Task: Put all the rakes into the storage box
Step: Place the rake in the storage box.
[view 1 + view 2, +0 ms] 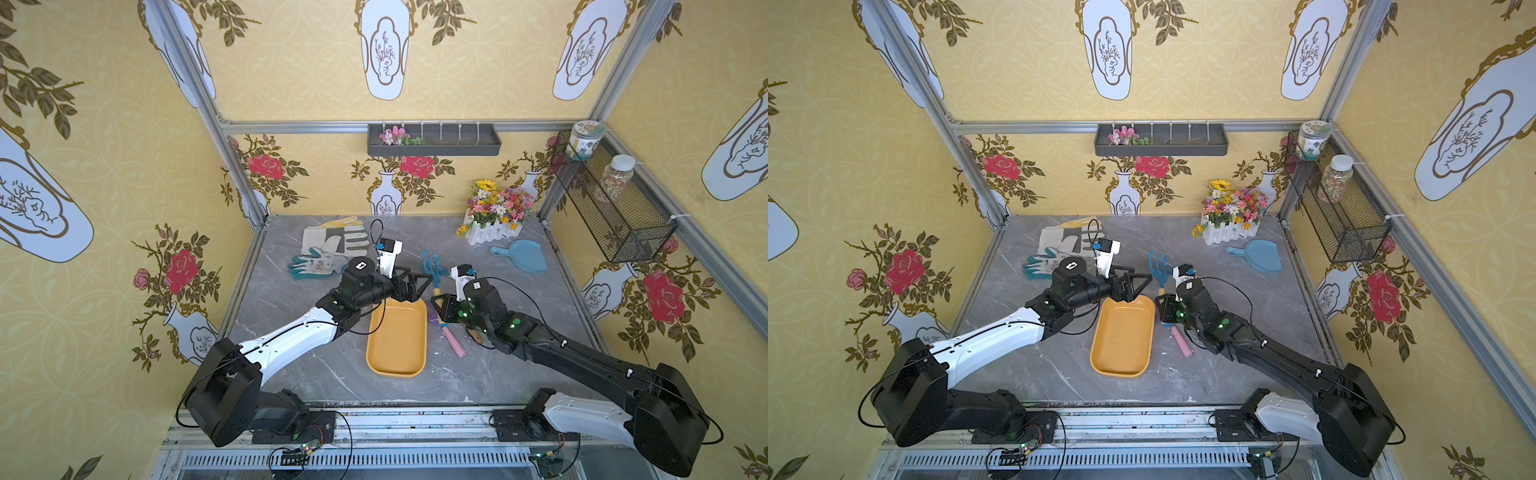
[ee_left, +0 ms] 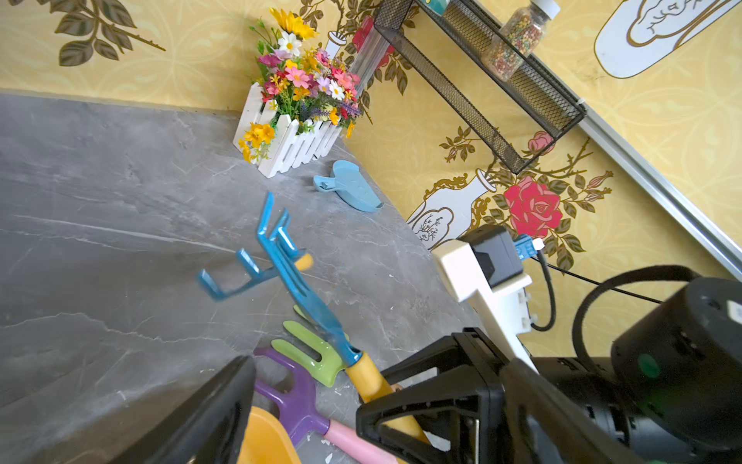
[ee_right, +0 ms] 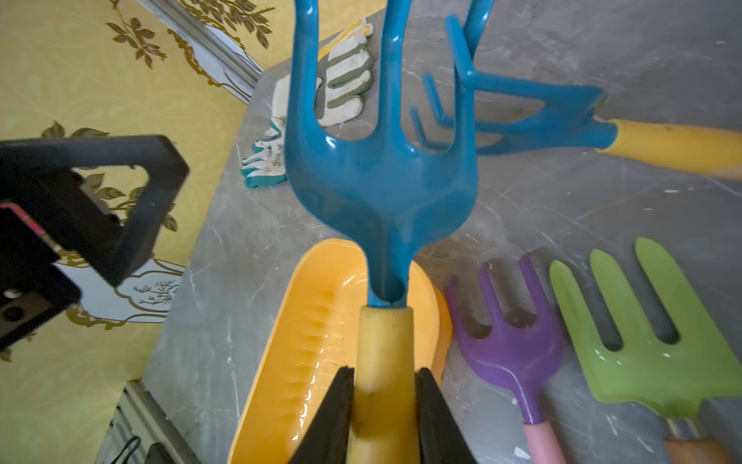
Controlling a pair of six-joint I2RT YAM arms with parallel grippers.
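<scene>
Place: staged robot lab cell, dressed as a garden corner
Signs: aluminium frame (image 1: 291, 126), printed wallpaper panels (image 1: 291, 62), marble-look desk (image 1: 332, 374), mounting rail (image 1: 415, 422)

At lower centre the right claw (image 3: 385, 387) clamps the rake (image 3: 381, 172) by its yellow handle, blue tines reaching the top edge. The storage box (image 3: 305, 329) shows behind it; a purple fork (image 3: 510, 345) and a green fork (image 3: 658, 341) lie lower right.

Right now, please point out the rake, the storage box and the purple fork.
rake (image 3: 381, 180): right wrist view, on its blue head.
storage box (image 1: 397, 345): in a top view, on its bare floor.
purple fork (image 3: 512, 349): right wrist view, on its head.
</scene>
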